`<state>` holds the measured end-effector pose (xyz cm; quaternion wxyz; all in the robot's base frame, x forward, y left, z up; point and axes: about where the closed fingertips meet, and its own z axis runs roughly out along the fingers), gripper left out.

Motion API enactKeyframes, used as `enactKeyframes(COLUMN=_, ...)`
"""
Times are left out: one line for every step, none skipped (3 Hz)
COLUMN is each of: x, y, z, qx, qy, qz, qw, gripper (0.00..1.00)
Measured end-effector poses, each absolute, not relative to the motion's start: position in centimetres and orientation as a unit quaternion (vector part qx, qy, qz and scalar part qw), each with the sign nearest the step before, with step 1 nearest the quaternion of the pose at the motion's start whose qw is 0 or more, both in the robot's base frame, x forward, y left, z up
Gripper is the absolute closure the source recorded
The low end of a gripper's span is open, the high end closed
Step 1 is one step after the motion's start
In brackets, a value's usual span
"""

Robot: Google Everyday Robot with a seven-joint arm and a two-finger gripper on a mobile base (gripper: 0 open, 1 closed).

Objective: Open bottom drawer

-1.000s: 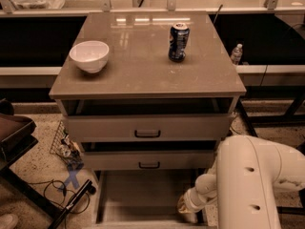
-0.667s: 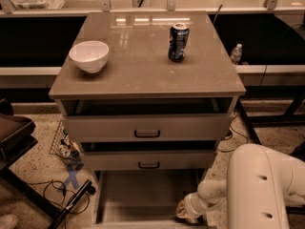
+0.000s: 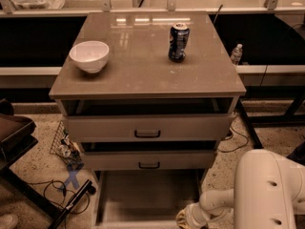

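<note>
The bottom drawer (image 3: 147, 194) of the grey-beige cabinet stands pulled far out toward me, showing its pale smooth interior. Its front lies at the bottom edge of the view and its handle is out of sight. My gripper (image 3: 187, 218) is at the drawer's front right corner, at the very bottom of the view, on the end of my white arm (image 3: 267, 190). The two drawers above show black bar handles: the top one (image 3: 147, 134) and the middle one (image 3: 149, 165), both slightly ajar.
On the cabinet top (image 3: 143, 75) stand a white bowl (image 3: 89, 56) at the left and a soda can (image 3: 178, 42) at the right. Cables and a black stand (image 3: 71, 204) lie on the floor at the left. A dark chair (image 3: 14, 132) is at the far left.
My arm and gripper have drawn lower in the view, toward the front of the open drawer. The bottom drawer has come further out; the other drawers, bowl and can have not moved.
</note>
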<state>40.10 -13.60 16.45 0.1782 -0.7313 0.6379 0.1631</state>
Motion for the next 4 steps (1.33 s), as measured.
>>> enactKeyframes(x=39.8, y=-13.6, z=16.4, qx=-0.731, qy=0.638, qz=0.164, qw=0.177, gripper=1.00)
enactKeyframes(x=37.6, y=-13.6, z=15.1, qx=-0.734, qy=0.635, qz=0.182, qw=0.156, gripper=1.00)
enactKeyframes(x=37.7, y=-13.6, z=15.1, qx=-0.734, qy=0.635, qz=0.183, qw=0.156, gripper=1.00)
enactKeyframes(x=35.5, y=-13.2, z=14.6, qx=-0.741, qy=0.627, qz=0.200, qw=0.136, gripper=1.00)
